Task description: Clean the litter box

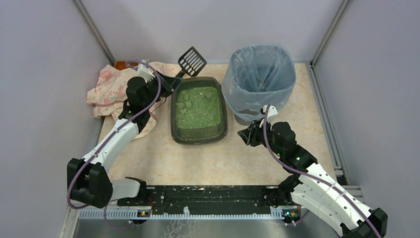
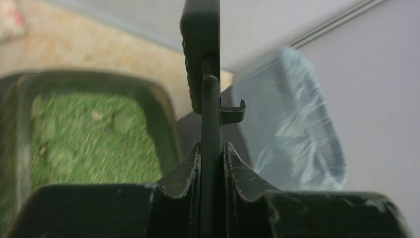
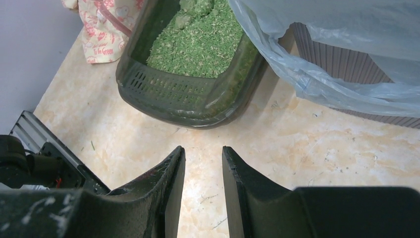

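Green granules filled the litter box (image 1: pixel 198 138), which sat on the beige table (image 1: pixel 208 163) just above the centre of the overhead view, with clumps toward its upper end. The left gripper (image 1: pixel 167 82) hung just off the tray's upper left corner, its jaws clamped tight on the handle of a black slotted scoop (image 1: pixel 192 60). The scoop's head stood above the tray's top edge in the frame.

In the left wrist view that gripper (image 2: pixel 212 148) gripped the scoop (image 2: pixel 200 49) edge-on up the middle of the frame. The litter box (image 2: pixel 166 119) lay blurred at the left and the bag-lined bin (image 2: pixel 297 124) at the right.

The right gripper (image 1: pixel 246 135) sat to the right of the tray's lower right corner and below the bin (image 1: pixel 257 74), clear of both. In its own view the right gripper (image 3: pixel 203 151) had its fingers partly parted with nothing between them. The litter box (image 3: pixel 173 94) lay in the upper middle of the frame, beyond the fingertips, with bare table between. The bin's blue-grey bag (image 3: pixel 317 79) filled the upper right, and a pink patterned cloth (image 3: pixel 99 29) lay at the upper left.
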You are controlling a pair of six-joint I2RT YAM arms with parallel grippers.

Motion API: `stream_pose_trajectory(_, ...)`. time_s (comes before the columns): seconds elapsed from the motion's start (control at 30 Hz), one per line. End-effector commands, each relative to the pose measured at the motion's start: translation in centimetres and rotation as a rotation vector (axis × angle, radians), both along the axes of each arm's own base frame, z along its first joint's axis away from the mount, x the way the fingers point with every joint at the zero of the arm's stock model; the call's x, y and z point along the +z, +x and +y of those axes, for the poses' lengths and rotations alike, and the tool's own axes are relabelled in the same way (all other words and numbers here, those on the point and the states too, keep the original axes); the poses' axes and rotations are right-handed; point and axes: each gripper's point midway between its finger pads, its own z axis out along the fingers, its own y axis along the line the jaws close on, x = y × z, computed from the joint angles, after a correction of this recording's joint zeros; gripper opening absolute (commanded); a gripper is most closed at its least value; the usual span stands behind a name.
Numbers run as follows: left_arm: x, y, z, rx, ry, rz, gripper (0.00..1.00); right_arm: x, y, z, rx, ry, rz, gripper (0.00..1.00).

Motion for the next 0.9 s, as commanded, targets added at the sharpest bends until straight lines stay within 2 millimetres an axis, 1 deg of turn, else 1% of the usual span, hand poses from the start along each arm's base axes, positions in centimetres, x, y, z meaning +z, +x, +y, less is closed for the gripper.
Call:
stream_pose_trajectory(0.0,-6.5,-2.3,1.6,0.044,0.064,0.201,0.00,2.2,0.5,0.5,0.014,0.044,-0.081,0.34)
stream_pose_trajectory(0.03,-7.7,-2.7,1.9,0.052,0.080,0.238,0.00,2.1,0.6,0.4,0.012,0.039,-0.082,0.34)
stream_pose_trajectory(0.2,-12.2,-4.4,2.1,0.034,0.137,0.411,0.00,1.3,0.7,0.2,-0.003,0.034,-0.086,0.34)
stream_pose_trajectory(0.37,-15.4,-6.3,1.1,-0.028,0.112,0.565,0.00,0.8,0.8,0.3,-0.004,0.039,-0.079,0.34)
stream_pose_trajectory(0.5,-18.1,-7.0,1.3,0.008,0.143,0.660,0.00,1.0,0.9,0.4,-0.004,0.045,-0.084,0.34)
stream_pose_trajectory(0.6,-19.4,-7.3,1.2,0.041,0.141,0.712,0.00,0.9,1.0,0.3,-0.007,0.039,-0.086,0.34)
stream_pose_trajectory(0.7,-20.1,-7.2,0.7,0.086,0.133,0.753,0.00,0.6,1.1,0.1,-0.019,0.027,-0.085,0.34)
stream_pose_trajectory(0.87,-20.3,-6.3,0.4,0.221,0.160,0.772,0.00,0.3,1.3,-0.1,-0.024,0.002,-0.094,0.34)
